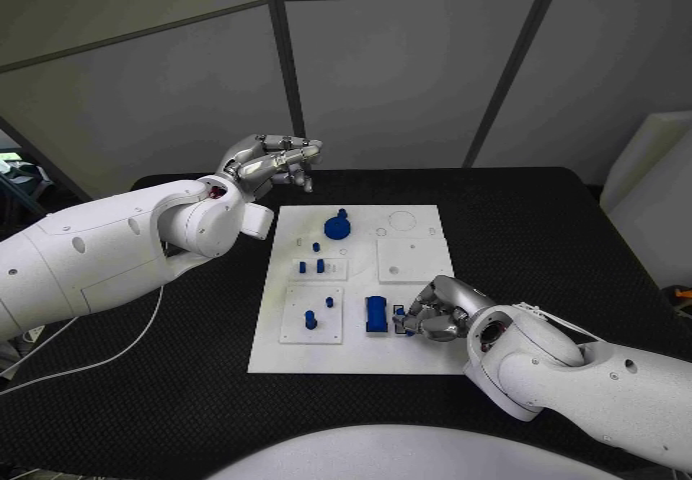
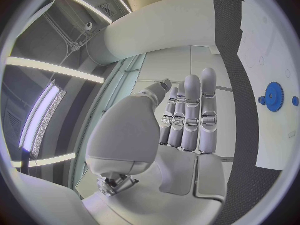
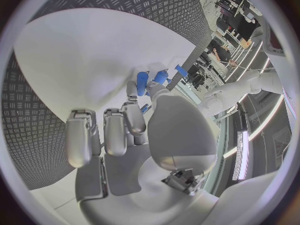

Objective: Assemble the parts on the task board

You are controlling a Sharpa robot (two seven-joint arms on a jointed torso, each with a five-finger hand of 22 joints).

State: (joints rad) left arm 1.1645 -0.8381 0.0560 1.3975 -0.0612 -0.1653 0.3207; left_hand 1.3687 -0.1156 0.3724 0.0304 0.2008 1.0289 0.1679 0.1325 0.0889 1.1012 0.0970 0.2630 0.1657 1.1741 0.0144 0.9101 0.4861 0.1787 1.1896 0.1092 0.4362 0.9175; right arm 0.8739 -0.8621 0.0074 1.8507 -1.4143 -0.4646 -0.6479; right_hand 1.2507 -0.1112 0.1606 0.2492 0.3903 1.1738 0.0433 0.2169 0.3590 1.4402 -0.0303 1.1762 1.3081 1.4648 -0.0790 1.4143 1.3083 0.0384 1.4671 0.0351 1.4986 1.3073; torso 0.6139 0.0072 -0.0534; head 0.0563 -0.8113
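Robot lab — grey partition panels (image 1: 389, 80), black table (image 1: 548, 220), ceiling strip lights (image 2: 56, 67)

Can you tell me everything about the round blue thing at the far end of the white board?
The round blue part is a deep blue disc that looks like plastic, and the left wrist view shows small teeth round its rim, like a gear. It has a small knob on its far side. It sits near the far edge of the task board, with a smaller blue piece close by. Neither hand touches it.

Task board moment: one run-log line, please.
left hand: raised beyond board, holds nothing | right hand: at small blue part | task board: parts unassembled
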